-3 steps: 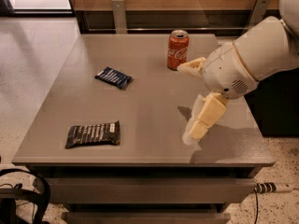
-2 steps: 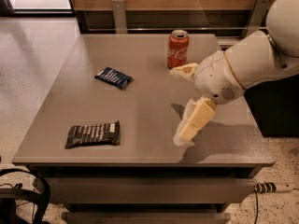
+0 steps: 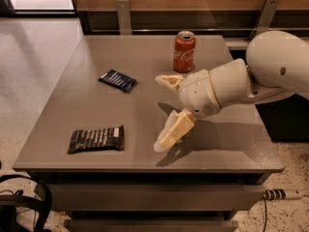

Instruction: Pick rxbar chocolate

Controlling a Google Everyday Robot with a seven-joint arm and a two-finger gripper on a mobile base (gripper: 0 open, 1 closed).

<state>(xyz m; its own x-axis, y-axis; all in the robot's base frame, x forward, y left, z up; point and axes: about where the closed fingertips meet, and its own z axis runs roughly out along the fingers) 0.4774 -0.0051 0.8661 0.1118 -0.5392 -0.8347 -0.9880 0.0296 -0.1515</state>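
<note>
The rxbar chocolate [image 3: 96, 138] is a flat black-brown wrapped bar with white lettering, lying near the front left of the grey table [image 3: 145, 62]. My gripper [image 3: 161, 112] hangs over the table's middle, to the right of the bar and apart from it. Its two cream fingers are spread wide, one [image 3: 169, 81] toward the can and one [image 3: 174, 131] toward the front edge. It holds nothing.
A smaller dark blue wrapped bar [image 3: 118, 80] lies at the table's left middle. A red soda can [image 3: 184, 51] stands upright at the back, just behind the gripper. My white arm [image 3: 260, 79] reaches in from the right. A black cable loop [image 3: 24, 202] lies on the floor front left.
The gripper and arm have moved left across the table toward the rxbar chocolate. The fingers stay spread. The bars and the can have not moved.
</note>
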